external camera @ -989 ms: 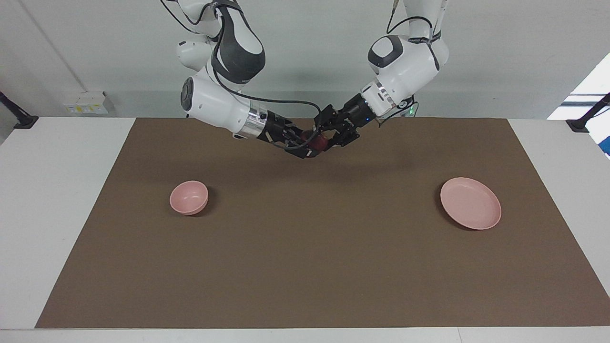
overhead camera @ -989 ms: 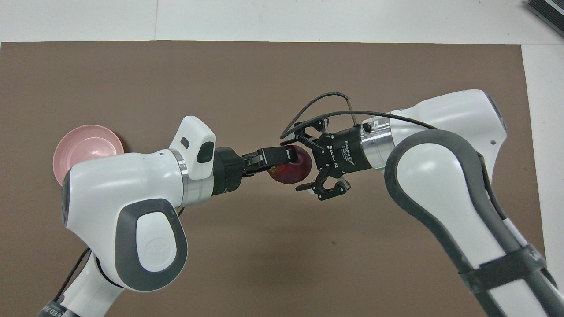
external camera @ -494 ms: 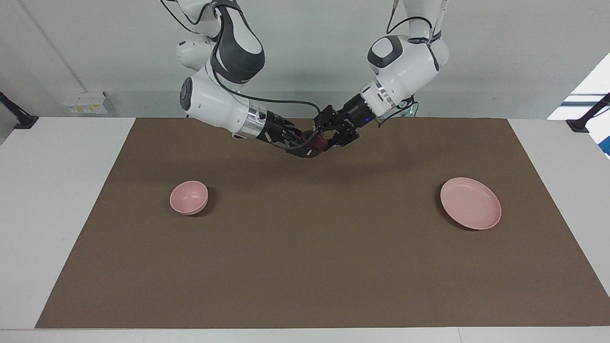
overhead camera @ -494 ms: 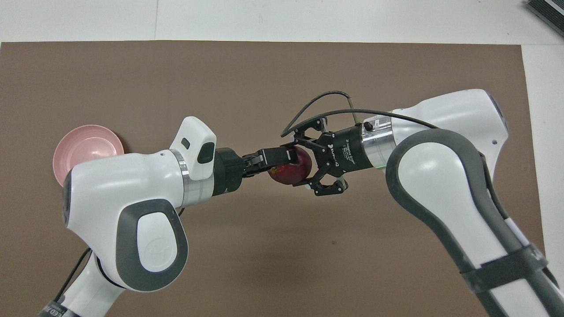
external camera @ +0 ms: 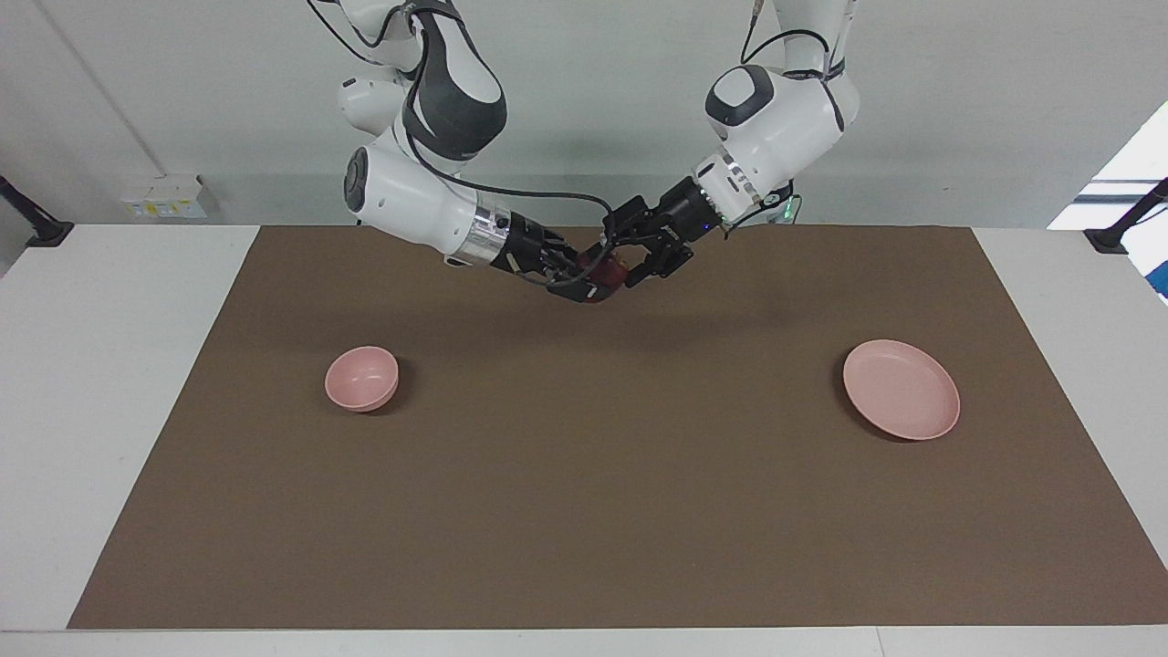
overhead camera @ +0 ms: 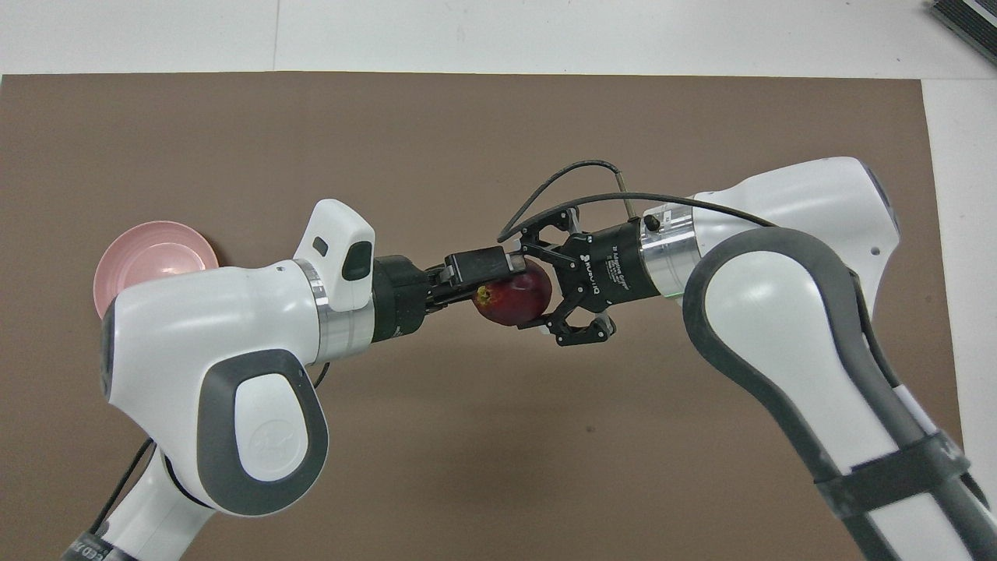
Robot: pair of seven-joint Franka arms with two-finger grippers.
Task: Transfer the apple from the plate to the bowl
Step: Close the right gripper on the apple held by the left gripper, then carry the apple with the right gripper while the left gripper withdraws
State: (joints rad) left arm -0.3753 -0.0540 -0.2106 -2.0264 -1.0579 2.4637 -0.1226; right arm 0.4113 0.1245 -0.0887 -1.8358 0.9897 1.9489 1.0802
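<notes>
The dark red apple point(external camera: 604, 268) is held in the air over the mat's robot end, midway between the arms. My right gripper point(external camera: 584, 276) is shut on it, a finger on either side in the overhead view point(overhead camera: 531, 290). My left gripper point(external camera: 626, 259) faces it from the other arm's end. Its upper finger point(overhead camera: 479, 266) has lifted off the apple point(overhead camera: 514, 300), so it is open. The pale pink plate point(external camera: 902, 390) lies empty at the left arm's end and is partly covered by that arm from above point(overhead camera: 148, 253). The pink bowl point(external camera: 361, 377) stands empty at the right arm's end.
A brown mat point(external camera: 584, 511) covers most of the white table. The bowl is hidden under the right arm in the overhead view. A black cable point(overhead camera: 561, 175) loops above the right wrist.
My right gripper's fingers closed around the apple. My left gripper's upper finger then lifted off it and drew back slightly. The apple stayed where it was.
</notes>
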